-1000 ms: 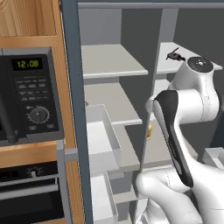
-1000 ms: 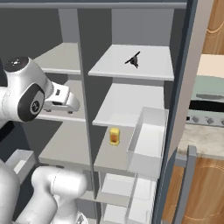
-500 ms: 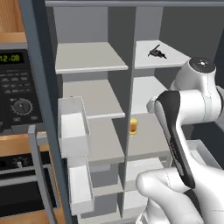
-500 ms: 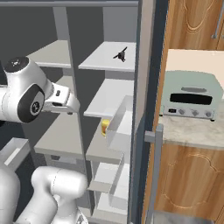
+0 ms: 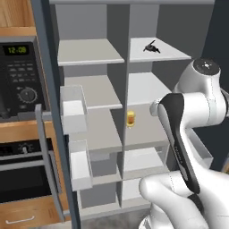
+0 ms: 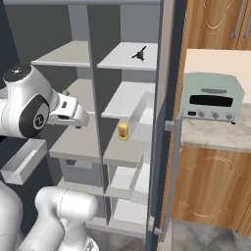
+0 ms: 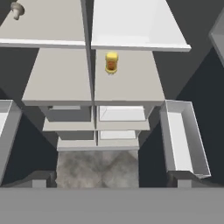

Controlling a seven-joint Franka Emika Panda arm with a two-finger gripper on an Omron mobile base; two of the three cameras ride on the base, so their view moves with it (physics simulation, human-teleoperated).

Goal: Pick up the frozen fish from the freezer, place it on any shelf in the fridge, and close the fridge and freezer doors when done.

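Observation:
The frozen fish, tiny, dark and spiky, lies on the top shelf of the right half of the slate-blue unit, the fridge. The left half, the freezer, has a bare pale top shelf. Both doors stand wide open: the left door with white bins and a grey handle, the right door seen edge-on. My gripper hangs in front of the middle shelves, well below the fish and apart from it. It is open, its tips wide apart with nothing between them.
A small yellow-orange jar stands on a middle shelf of the right half. A small pale object sits on a left shelf. A microwave is left of the unit. A toaster oven stands on the right counter.
The whole picture has shifted sideways because the base drove, so more of both open doors shows. The arm keeps its pose. The fish stays on the top right shelf.

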